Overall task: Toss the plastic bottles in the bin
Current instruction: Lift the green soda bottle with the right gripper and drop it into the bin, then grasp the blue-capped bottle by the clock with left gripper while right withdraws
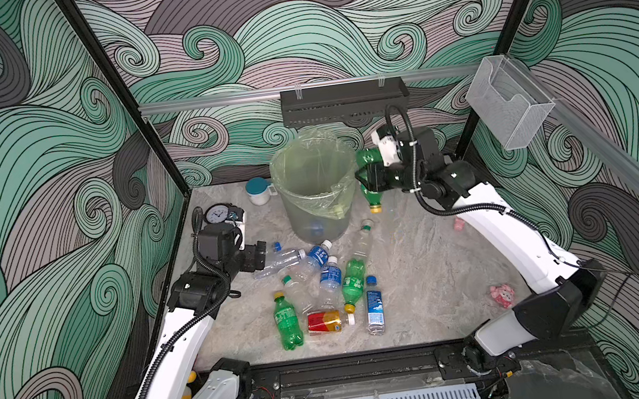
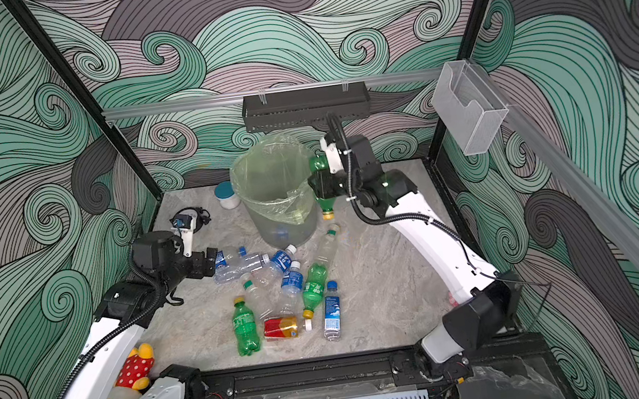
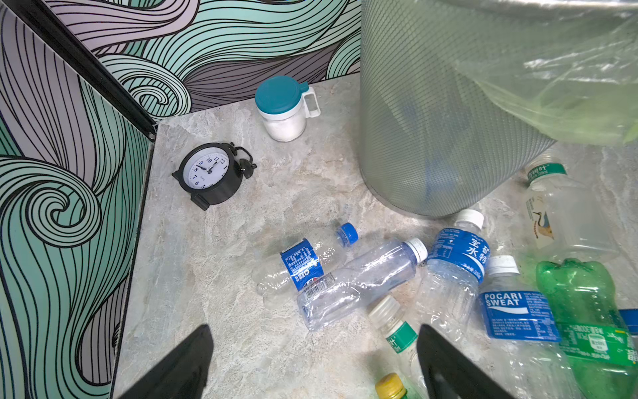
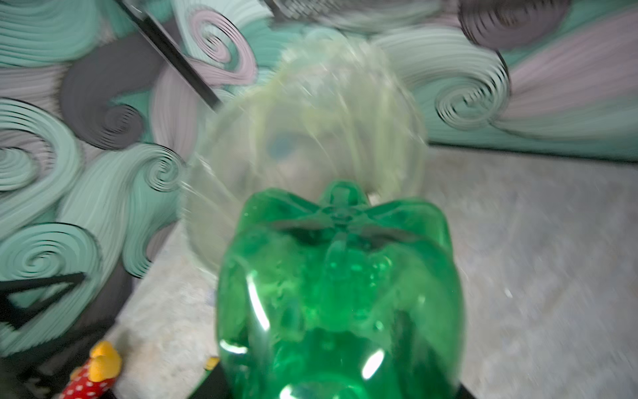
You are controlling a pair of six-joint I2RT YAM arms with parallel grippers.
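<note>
My right gripper (image 1: 375, 180) is shut on a green bottle (image 1: 367, 156) with a yellow cap. It holds the bottle base up, cap down, right beside the right rim of the bin (image 1: 283, 197). The bin is a grey bucket lined with a yellow-green bag; something blue lies at its bottom. In the blurred right wrist view the green bottle (image 4: 338, 293) fills the foreground, with the bin (image 4: 310, 121) behind it. My left gripper (image 3: 315, 328) hangs open and empty by the left end of a pile of plastic bottles (image 1: 323, 288) lying on the table. The nearest is a clear bottle (image 3: 359, 283).
A black alarm clock (image 3: 209, 172) and a white jar with a teal lid (image 3: 283, 110) stand left of the bin. Pink toys (image 1: 502, 296) lie at the right, and a plush toy (image 2: 135, 371) under my left arm. A clear box (image 1: 510, 100) hangs on the right wall.
</note>
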